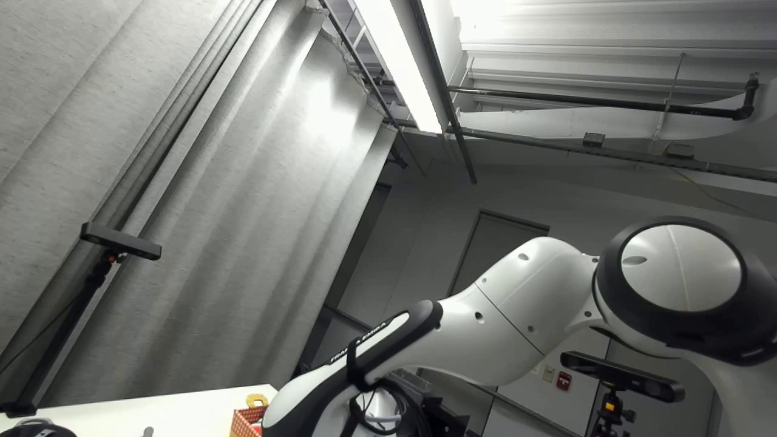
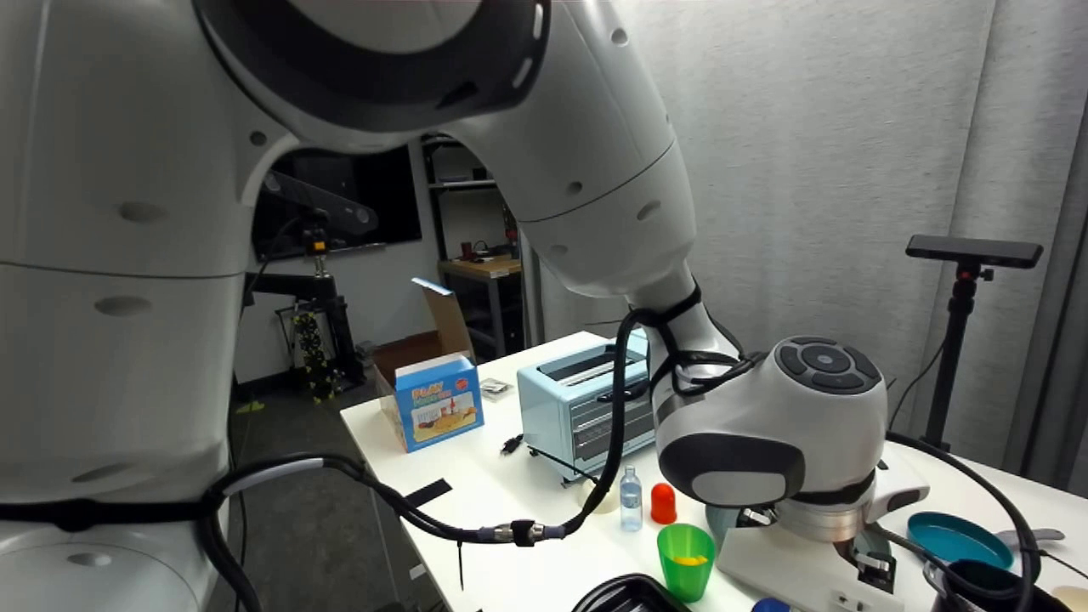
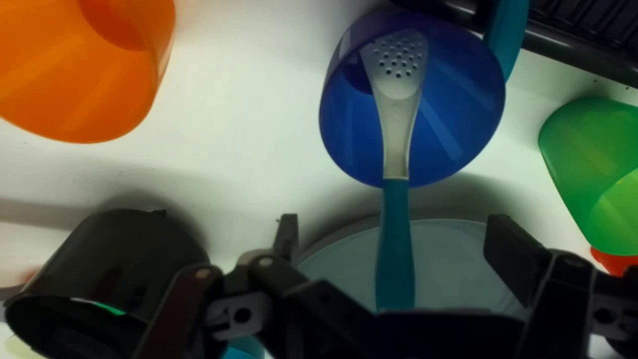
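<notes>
My gripper point(image 3: 397, 242) stands wide, its two black fingers well apart and holding nothing. In the wrist view a perforated spoon point(image 3: 397, 159) lies straight along the middle of that gap: a pale grey head pierced with small round holes, a smooth narrowing neck, then a teal handle. The head is inside the blue cup point(image 3: 448, 134), the neck crosses the cup's rim, and the handle reaches over a round grey dish point(image 3: 458, 264) in between my fingers. I have room on both sides of the handle; where its lower end meets my dark palm, I cannot tell whether they touch. About me, a black pot point(image 3: 119, 259) is near the fingers at the lower left, an orange cup point(image 3: 89, 85) sits well apart at the upper left, a green cup point(image 3: 588, 149) stands to the right, and the rim of a ridged black tray point(image 3: 563, 47) runs just beyond the blue cup. Between the orange and blue cups stretches the white table point(image 3: 234, 109). In an exterior view that table also bears a pale blue toaster oven point(image 2: 578, 408) and a printed box point(image 2: 438, 404), its edge dropping to a dark floor point(image 2: 306, 518). A grey curtain point(image 2: 799, 170) hangs behind, and a bright ceiling light point(image 1: 403, 67) shines overhead.
</notes>
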`<state>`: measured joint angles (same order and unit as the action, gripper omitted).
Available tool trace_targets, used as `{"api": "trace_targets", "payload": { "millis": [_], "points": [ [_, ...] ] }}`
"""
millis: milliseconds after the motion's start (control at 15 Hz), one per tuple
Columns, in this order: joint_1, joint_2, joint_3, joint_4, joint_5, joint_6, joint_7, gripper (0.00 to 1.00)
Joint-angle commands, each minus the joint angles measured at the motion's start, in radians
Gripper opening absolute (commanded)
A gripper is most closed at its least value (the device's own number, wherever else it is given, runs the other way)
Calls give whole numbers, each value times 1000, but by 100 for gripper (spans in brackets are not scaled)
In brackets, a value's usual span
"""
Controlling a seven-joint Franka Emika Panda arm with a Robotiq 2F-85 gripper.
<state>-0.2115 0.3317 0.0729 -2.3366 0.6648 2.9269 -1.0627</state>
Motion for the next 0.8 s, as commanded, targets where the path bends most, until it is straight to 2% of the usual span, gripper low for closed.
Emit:
{"api": "trace_targets", "payload": {
  "millis": [0,67,600,667,733],
  "points": [
    [-31,42,29,37,40,40,-48,79],
    [-32,47,27,41,35,40,-48,63],
    [-29,57,18,57,22,38,-35,2],
    [-27,52,17,56,21,39,-33,1],
    [-25,46,15,54,19,39,-29,5]
  ]
}}
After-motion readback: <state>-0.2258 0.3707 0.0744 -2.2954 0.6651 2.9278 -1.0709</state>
